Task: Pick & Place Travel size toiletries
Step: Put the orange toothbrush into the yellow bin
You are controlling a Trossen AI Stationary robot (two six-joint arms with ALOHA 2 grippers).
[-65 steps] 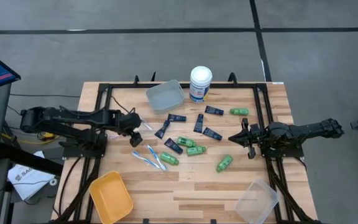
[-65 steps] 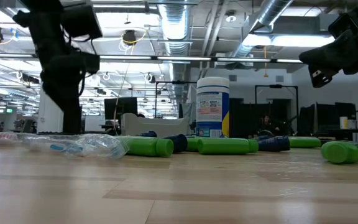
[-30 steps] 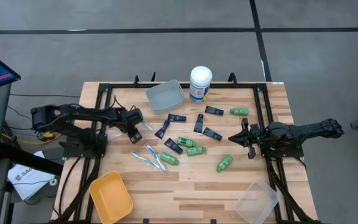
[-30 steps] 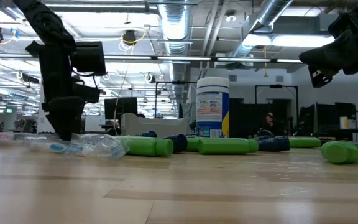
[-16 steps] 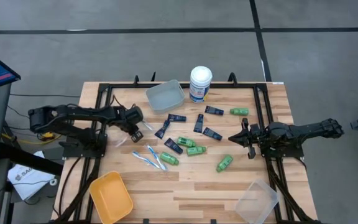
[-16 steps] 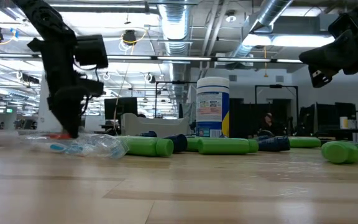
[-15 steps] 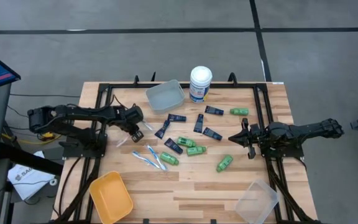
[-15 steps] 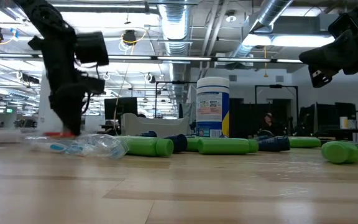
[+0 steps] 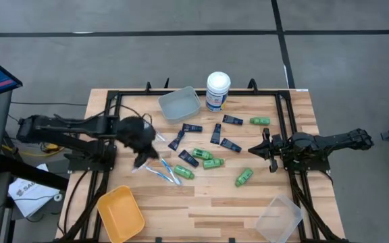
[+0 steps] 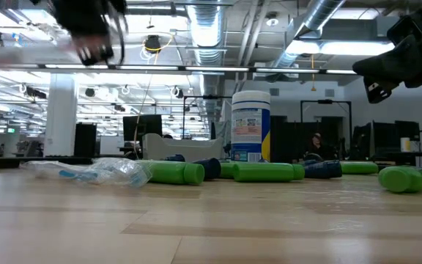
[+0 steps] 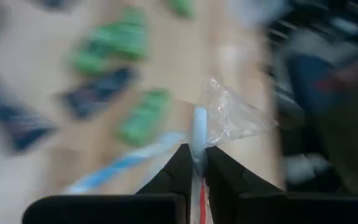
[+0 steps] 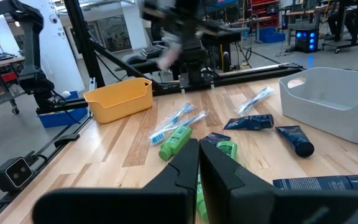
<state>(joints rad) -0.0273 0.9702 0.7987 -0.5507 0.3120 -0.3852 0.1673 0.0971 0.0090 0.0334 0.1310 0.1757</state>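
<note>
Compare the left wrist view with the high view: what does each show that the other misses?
Only the left wrist view: the left gripper pinched shut on a toothbrush in its clear wrapper. Only the high view: the yellow bin, the white canister and the right gripper, shut, waiting at the table's right side. Both: green bottles and navy tubes lying on the wood.

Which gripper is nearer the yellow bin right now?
The left. The left gripper, shut on a wrapped toothbrush, hangs just beyond the yellow bin; the right gripper waits across the table.
</note>
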